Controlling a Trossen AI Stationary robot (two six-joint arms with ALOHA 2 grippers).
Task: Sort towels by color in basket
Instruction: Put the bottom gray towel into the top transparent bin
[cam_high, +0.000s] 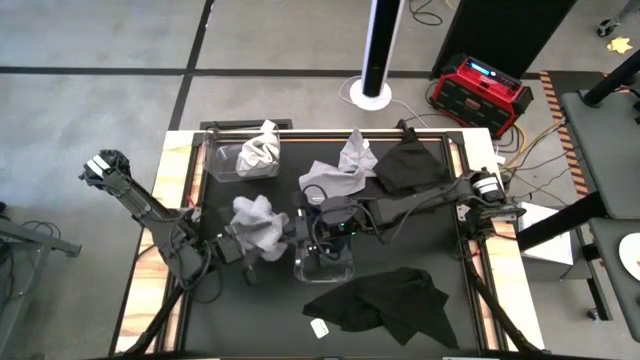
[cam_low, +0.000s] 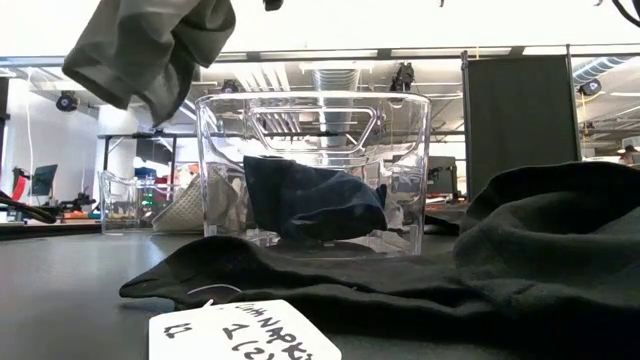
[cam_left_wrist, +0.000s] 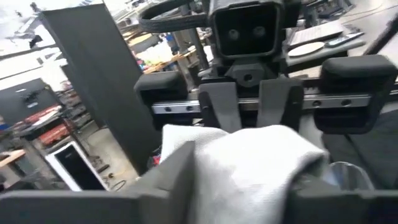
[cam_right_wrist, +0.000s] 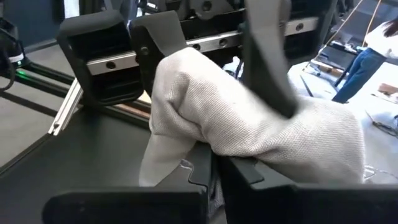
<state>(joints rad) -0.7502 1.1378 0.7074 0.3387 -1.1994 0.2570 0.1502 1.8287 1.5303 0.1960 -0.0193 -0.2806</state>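
Observation:
A bunched light grey towel (cam_high: 257, 222) hangs in the air left of a clear basket (cam_high: 325, 262) that holds a navy towel (cam_low: 310, 200). My left gripper (cam_high: 250, 243) and my right gripper (cam_high: 305, 228) face each other, only the right one shut on this towel. In the low view the towel (cam_low: 150, 50) hangs above the basket's left side. Another light grey towel (cam_high: 262, 148) sits in a second clear basket (cam_high: 238, 162) at the far left. A light grey towel (cam_high: 340, 170) and two black towels (cam_high: 410, 165) (cam_high: 385, 300) lie on the table. My left gripper has the bunched towel's thick middle (cam_left_wrist: 249, 168) between its two open fingers (cam_left_wrist: 171, 180), coming level from the table's left side. Several folds fill the gap. The towel is lifted clear of the table. My right gripper pinches a lower fold of the same towel (cam_right_wrist: 199, 146) between its fingers (cam_right_wrist: 208, 171), coming level from the table's right. The cloth bulges over the fingers and hangs slack and clear.
The near black towel spreads over the table's front right, with a white tag (cam_high: 320, 327) beside it. A red box (cam_high: 480, 92) and a white pole base (cam_high: 372, 95) stand on the floor beyond the far edge.

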